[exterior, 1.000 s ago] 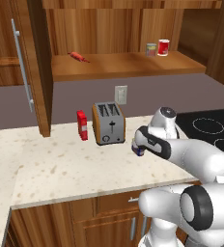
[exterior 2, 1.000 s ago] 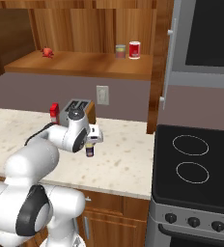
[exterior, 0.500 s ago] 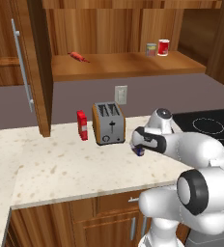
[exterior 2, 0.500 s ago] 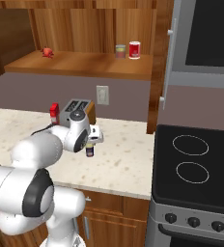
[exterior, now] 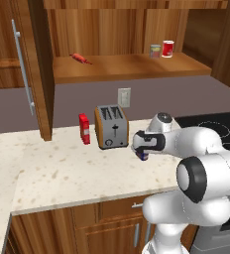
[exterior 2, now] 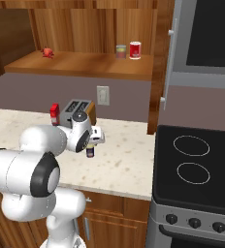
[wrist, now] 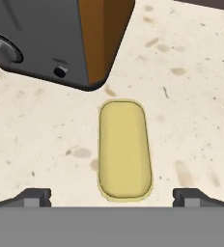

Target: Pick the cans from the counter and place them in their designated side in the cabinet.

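A squat dark blue-purple can (exterior: 143, 157) (exterior 2: 90, 153) stands on the beige speckled counter (exterior: 72, 171), just right of the toaster. My gripper (exterior: 143, 150) (exterior 2: 91, 144) hangs directly over it, pointing down. In the hand view the can's yellow top (wrist: 124, 148) lies between my two finger tips, and the gripper (wrist: 112, 196) is open with a tip on either side, not touching. A second small can (exterior: 155, 51) (exterior 2: 120, 51), pale grey-green, stands on the shelf of the wooden cabinet (exterior: 132, 68).
A toaster (exterior: 111, 127) (wrist: 51, 38) sits close behind the can, with a flat red carton (exterior: 84, 128) to its left. A red can (exterior: 168, 48) stands beside the shelf can. The cabinet door (exterior: 23, 69) hangs open at left. The black stovetop (exterior 2: 197, 160) lies to the right.
The hand has shifted slightly towards the toaster and sunk a little over the blue-purple can. The elbow has swung forward. The jaws stayed open.
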